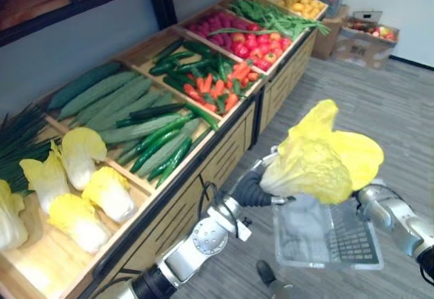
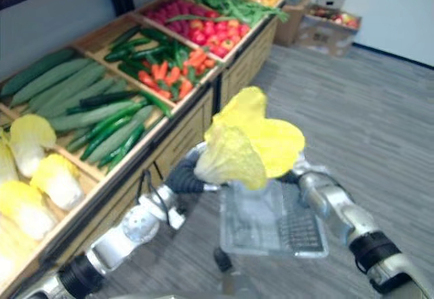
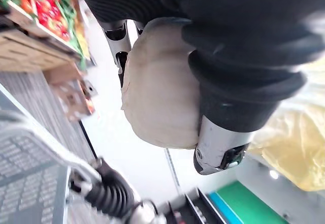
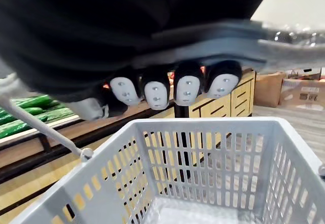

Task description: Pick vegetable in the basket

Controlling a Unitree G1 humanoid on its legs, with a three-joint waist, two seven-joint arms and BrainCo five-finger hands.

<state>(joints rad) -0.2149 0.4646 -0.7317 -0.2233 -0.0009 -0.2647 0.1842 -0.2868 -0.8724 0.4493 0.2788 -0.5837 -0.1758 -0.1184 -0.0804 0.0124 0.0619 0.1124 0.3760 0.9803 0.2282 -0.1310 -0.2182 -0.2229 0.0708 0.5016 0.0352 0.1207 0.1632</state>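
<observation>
1. Gripping the cabbage, the left hand has its fingers and thumb curled round the pale, smooth, rounded base.
2. The cabbage hangs in the air directly above the basket, not touching it. Its crinkled yellow leaves fan out wide and upward from the whitish stem end.
3. The right hand has its fingers wrapped over the grey handle, their pale tips in a row along its underside.
4. The basket is grey plastic and rectangular, with walls pierced by rows of narrow slots. It hangs beneath the right hand, just beside the shelf.
5. The shelf is light wood, split into slanted open bins.
6. More yellow-white heads lie in the nearest bin. Long, dull green cucumbers fill the next.
7. Farther along are short orange carrots and round, glossy red tomatoes.
8. The floor is grey, plank-patterned and matte.
</observation>
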